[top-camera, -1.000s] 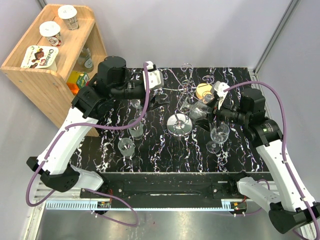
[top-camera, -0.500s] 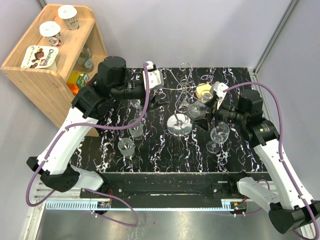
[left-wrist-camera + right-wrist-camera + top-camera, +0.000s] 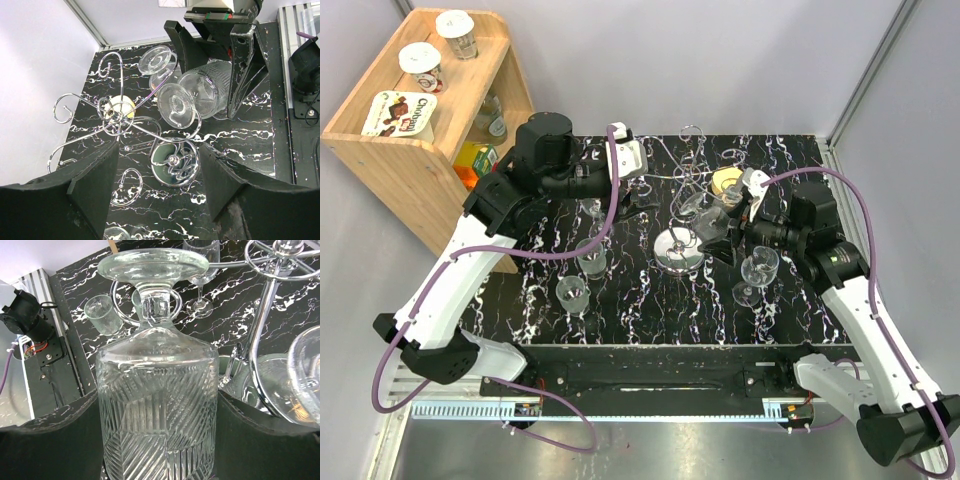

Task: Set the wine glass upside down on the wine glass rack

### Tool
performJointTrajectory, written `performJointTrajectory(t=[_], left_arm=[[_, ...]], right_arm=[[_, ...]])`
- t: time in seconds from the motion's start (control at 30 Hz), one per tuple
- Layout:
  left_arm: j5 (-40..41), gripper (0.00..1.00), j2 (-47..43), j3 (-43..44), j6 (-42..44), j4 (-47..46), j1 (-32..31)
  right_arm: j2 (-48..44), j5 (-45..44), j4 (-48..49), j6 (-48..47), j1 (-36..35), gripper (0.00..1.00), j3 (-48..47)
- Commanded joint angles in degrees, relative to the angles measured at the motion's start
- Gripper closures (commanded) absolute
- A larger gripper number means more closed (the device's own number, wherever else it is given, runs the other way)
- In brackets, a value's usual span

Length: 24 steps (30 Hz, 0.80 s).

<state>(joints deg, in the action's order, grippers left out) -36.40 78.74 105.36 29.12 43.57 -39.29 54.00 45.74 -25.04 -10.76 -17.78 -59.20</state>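
Note:
My right gripper (image 3: 718,232) is shut on the ribbed bowl of a cut-glass wine glass (image 3: 159,405). It holds the glass on its side above the table, with the round foot (image 3: 152,265) pointing at the chrome wine glass rack (image 3: 678,250). In the left wrist view the foot (image 3: 176,103) lies among the rack's curled arms (image 3: 116,112), above the disc base (image 3: 175,161). My left gripper (image 3: 632,203) is open and empty, hovering just left of the rack.
A second glass (image 3: 155,59) sits by the rack beside the held one. A stemmed glass (image 3: 758,270) stands right of the rack. Tumblers (image 3: 573,293) (image 3: 591,258) stand on the left. A yellow round object (image 3: 727,180) lies behind. A wooden shelf (image 3: 415,130) stands far left.
My right gripper has lowered the glass a little. The left arm has not moved.

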Motion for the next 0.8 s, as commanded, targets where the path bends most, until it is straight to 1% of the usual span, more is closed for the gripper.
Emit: performJointTrajectory(t=[0.0, 0.27, 0.5, 0.6, 0.77], left_arm=[[-1.0, 0.31, -0.7, 0.4, 0.5, -2.7, 0.4], [-1.2, 0.31, -0.6, 0.2, 0.5, -2.7, 0.3], [-1.5, 0.31, -0.7, 0.2, 0.5, -2.7, 0.3], [-1.7, 0.31, -0.6, -0.2, 0.5, -2.7, 0.4], [-2.2, 0.31, -0.5, -1.2, 0.9, -2.7, 0.4]], right_arm=[[1.2, 0.6, 2.0, 0.9, 0.2, 0.62, 0.8], [1.5, 1.4, 3.2, 2.7, 0.2, 0.62, 1.7], [2.8, 2.1, 6.1, 5.0, 0.2, 0.59, 3.3], [3.2, 2.3, 7.5, 5.7, 0.2, 0.53, 4.0], [3.7, 2.6, 8.5, 6.1, 0.2, 0.54, 3.3]])
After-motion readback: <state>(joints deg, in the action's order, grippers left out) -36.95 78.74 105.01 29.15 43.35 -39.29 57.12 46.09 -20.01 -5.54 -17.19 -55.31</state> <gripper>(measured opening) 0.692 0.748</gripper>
